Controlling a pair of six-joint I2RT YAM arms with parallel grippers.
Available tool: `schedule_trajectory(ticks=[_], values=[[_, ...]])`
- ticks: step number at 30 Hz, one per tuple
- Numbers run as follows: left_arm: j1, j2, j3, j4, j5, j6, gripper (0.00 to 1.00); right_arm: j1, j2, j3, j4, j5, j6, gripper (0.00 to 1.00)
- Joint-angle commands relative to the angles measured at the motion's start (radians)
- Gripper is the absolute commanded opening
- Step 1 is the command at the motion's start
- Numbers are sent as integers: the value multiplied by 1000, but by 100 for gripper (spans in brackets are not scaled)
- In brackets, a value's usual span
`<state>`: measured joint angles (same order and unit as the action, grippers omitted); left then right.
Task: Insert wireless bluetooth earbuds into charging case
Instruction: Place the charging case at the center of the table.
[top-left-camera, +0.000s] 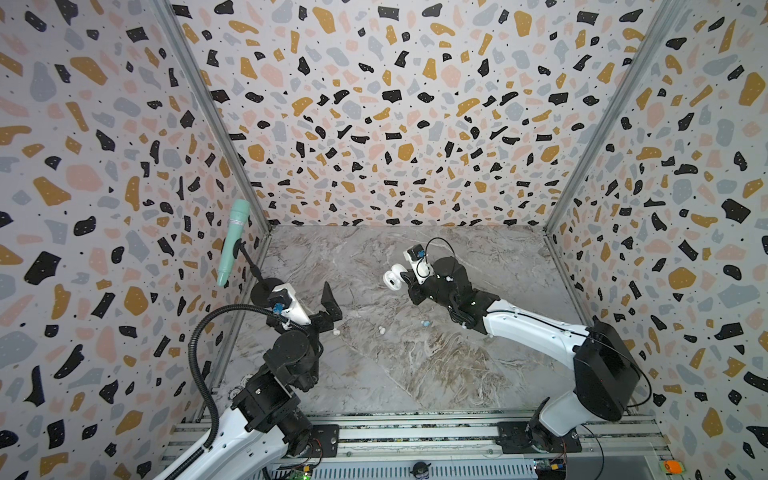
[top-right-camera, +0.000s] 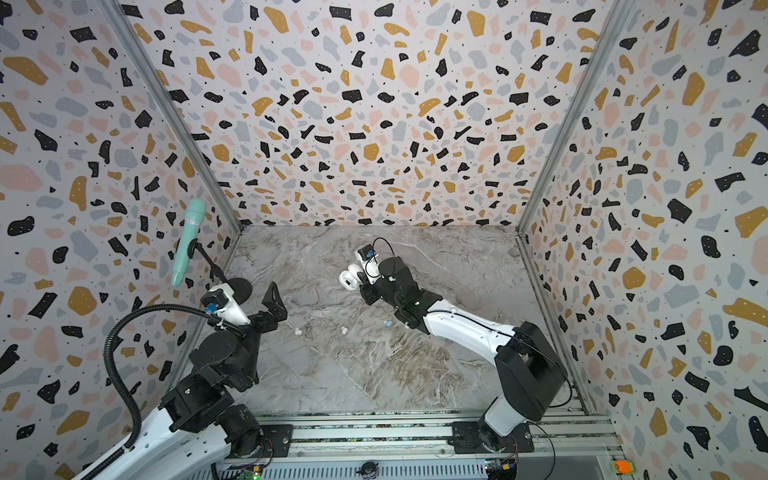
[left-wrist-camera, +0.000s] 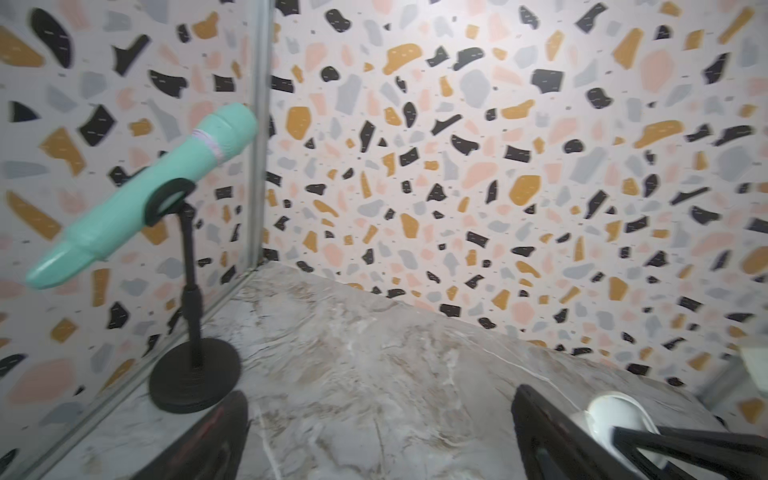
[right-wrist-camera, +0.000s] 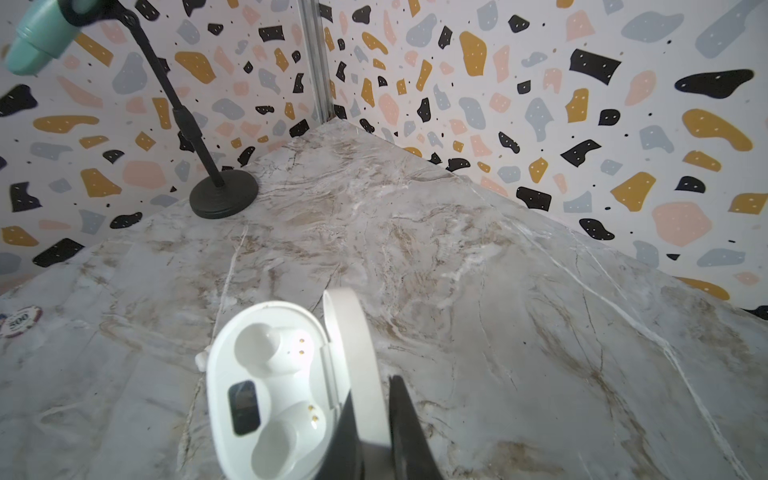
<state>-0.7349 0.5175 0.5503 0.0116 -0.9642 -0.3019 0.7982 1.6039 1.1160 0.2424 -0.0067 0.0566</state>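
Note:
The white charging case (right-wrist-camera: 270, 386) is open, and both of its wells are empty. My right gripper (right-wrist-camera: 376, 419) is shut on its raised lid (right-wrist-camera: 353, 332). In both top views the case (top-left-camera: 392, 278) (top-right-camera: 348, 276) sits at the tip of the right gripper (top-left-camera: 409, 281), mid-table. Two white earbuds (top-left-camera: 336, 332) (top-left-camera: 381, 330) and a light blue one (top-left-camera: 427, 322) lie loose on the marble, nearer the front than the case. My left gripper (top-left-camera: 332, 302) (left-wrist-camera: 378, 436) stands open and holds nothing, left of the case and behind the left white bud.
A mint microphone (top-left-camera: 232, 245) leans on a black stand (left-wrist-camera: 195, 374) in the back left corner, close to the left arm. A poker chip (right-wrist-camera: 20, 320) lies on the marble table (top-left-camera: 415, 374). Terrazzo walls close three sides.

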Motion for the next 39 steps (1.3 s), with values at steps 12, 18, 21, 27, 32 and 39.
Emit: schedule_trajectory(ticks=[12,18,21,27,32,39], values=[[135,147,39,-84,-160,-71,100,-5,270,207,-54,-63,-362,0],[149,136,28,-75,-143,-66,100,7,387,297,-98,-88,-472,0],[150,132,22,-62,-137,-52,100,30,445,334,-111,-33,-540,0],[150,133,19,-55,-126,-42,100,38,520,409,-158,-4,-590,0],[151,134,17,-53,-110,-36,100,41,575,478,-209,1,-614,0],[150,139,17,-45,-89,-25,100,39,637,580,-304,1,-648,0]])
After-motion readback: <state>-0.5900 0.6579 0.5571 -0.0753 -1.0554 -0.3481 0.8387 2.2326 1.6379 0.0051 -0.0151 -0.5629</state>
